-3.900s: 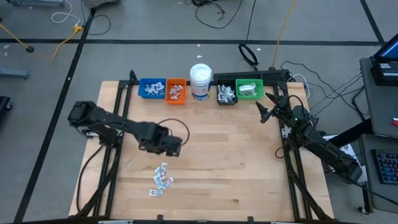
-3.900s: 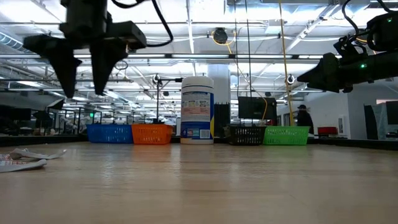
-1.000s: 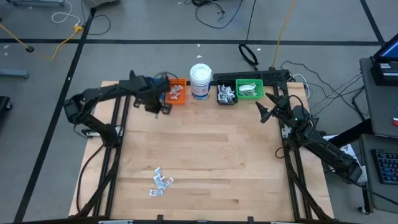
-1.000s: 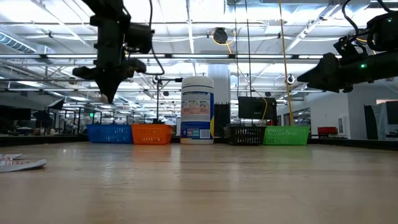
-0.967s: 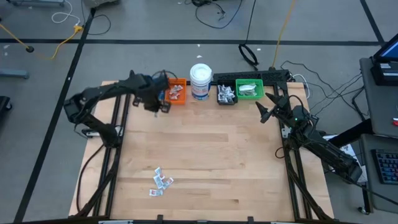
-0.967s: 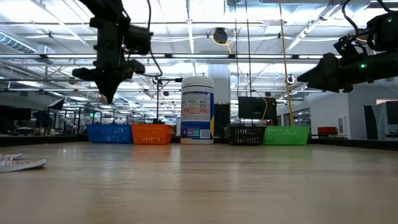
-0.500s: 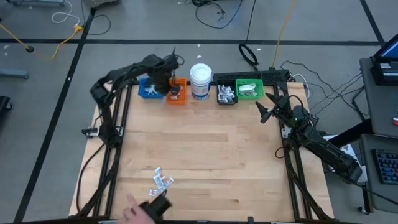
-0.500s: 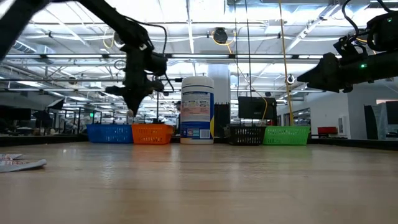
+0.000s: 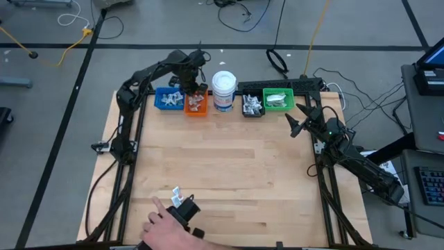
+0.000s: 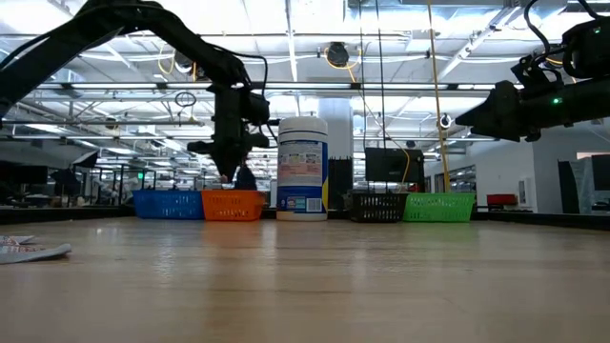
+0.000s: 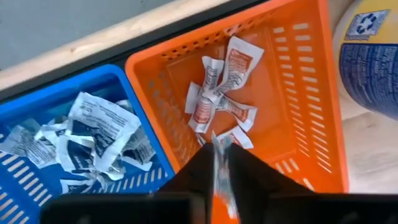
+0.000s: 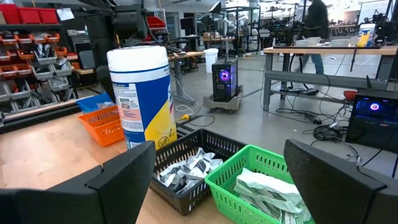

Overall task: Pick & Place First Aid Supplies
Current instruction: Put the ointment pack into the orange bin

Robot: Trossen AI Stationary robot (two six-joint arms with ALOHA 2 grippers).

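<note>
Left wrist view: packet (image 11: 221,163) in left gripper (image 11: 219,163), above orange bin (image 11: 311,99)

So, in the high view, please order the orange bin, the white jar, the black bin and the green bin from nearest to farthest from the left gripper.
From the left gripper:
1. Orange bin, directly under it.
2. White jar, next along the back row.
3. Black bin, beyond the jar.
4. Green bin, last in the row, near the waiting right gripper.

left gripper (image 9: 195,89) carried from mid-bench to above the orange slotted plastic bin (image 9: 196,108) | a person's hand (image 9: 165,226) brought in beside the loose white packets (image 9: 176,195)
</note>
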